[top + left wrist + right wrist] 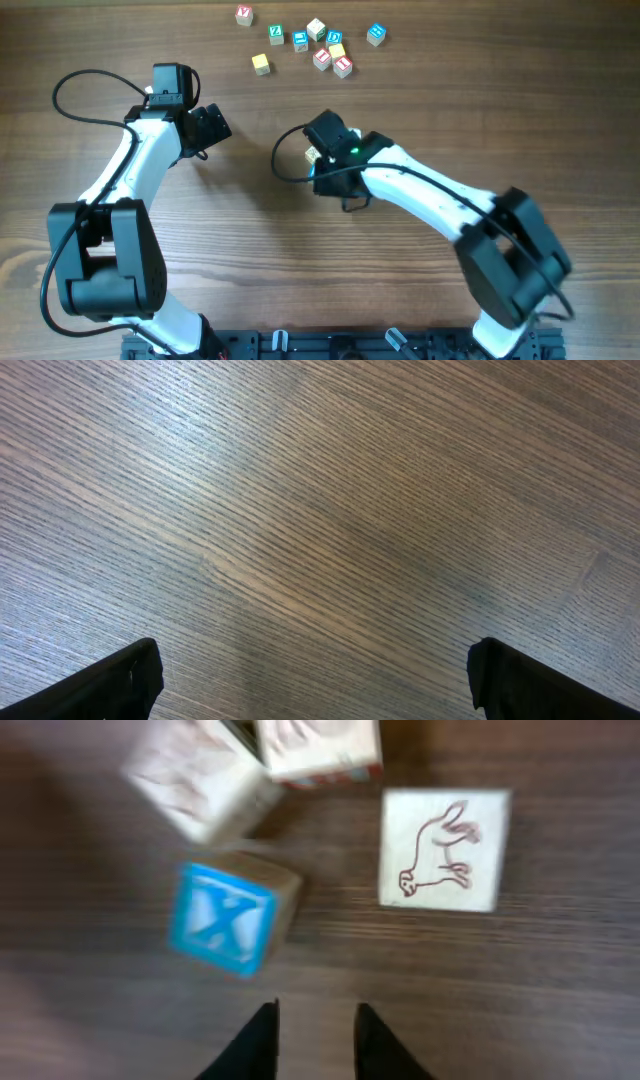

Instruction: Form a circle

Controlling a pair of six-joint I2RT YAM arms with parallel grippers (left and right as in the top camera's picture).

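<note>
I have the right fingers (258,1042) hanging low over the circle (312,156), a small cluster of cubes near the middle of the counter (120,40). From overhead, the wrist hides most of it. The fingers are slightly parted, a narrow strip of bare wood shows between them, and they hold nothing.

The relation that matters shows in the right wrist view. The fingers point at the open gap in the ring, not at a cube. The blue X cube (225,917) lies just ahead and to the left of the fingertips. It is turned at an angle to the wood grain and lies flat. The cube with the animal drawing (443,848) sits ahead and to the right, square to the view and well apart from the blue one. Two more pale cubes (195,780) close the far side, too blurred to read.

I judge that the next nudge or pick belongs to the right arm, and its next target is among the spare cubes at the far edge.

My left fingers (115,682) are spread wide over empty wood, holding nothing, well to the left of the cluster. A loose scatter of spare cubes (322,59) lies at the far edge, beyond both arms.
</note>
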